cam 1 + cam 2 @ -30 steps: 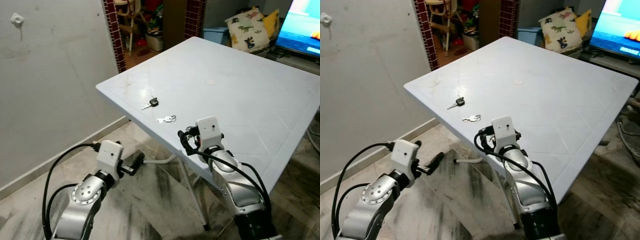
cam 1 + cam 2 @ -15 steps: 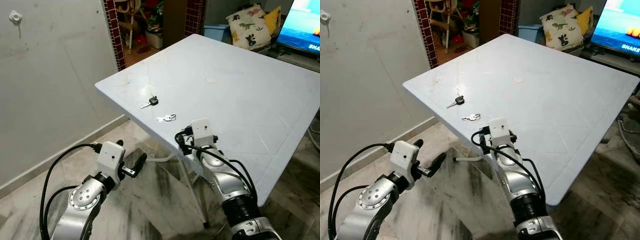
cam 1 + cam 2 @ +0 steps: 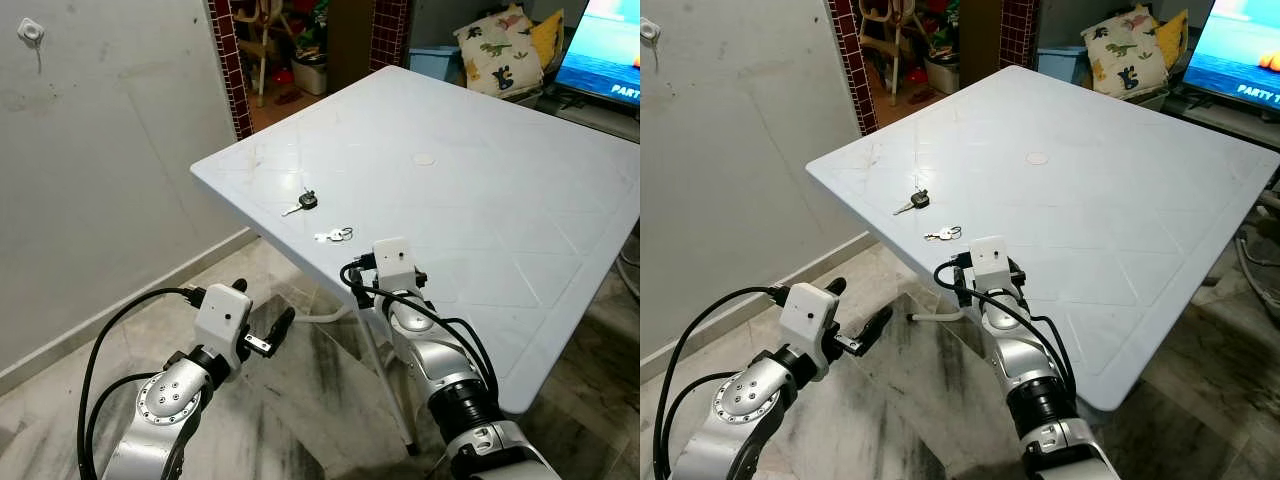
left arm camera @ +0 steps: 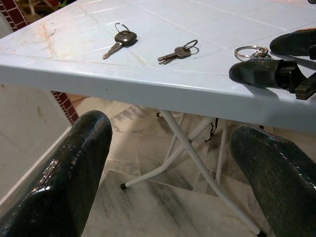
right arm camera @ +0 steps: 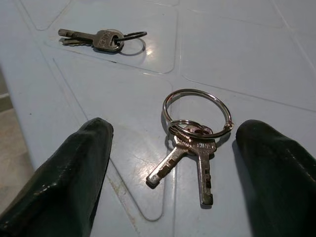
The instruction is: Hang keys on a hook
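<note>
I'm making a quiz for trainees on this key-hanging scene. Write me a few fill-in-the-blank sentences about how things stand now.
1. The right gripper has its fingers ___ around the key ring.
2. The black-headed key lies on the white ___.
3. The left gripper hovers ___ the level of the table top.
4. The hook is fixed to the ___.

Missing words: open; table; above; wall

**Right tool over the near edge, left tool held low**

The right silver arm rises from the lower centre of the head views, its two-fingered black tool (image 5: 173, 163) spread wide, fingers (image 5: 69, 182) parted and pointing up the frame. The left silver arm sits in the lower left, elbow bent, its black tool (image 3: 270, 335) also parted, fingers (image 4: 64, 177) well apart, aimed toward the frame's centre.
</note>
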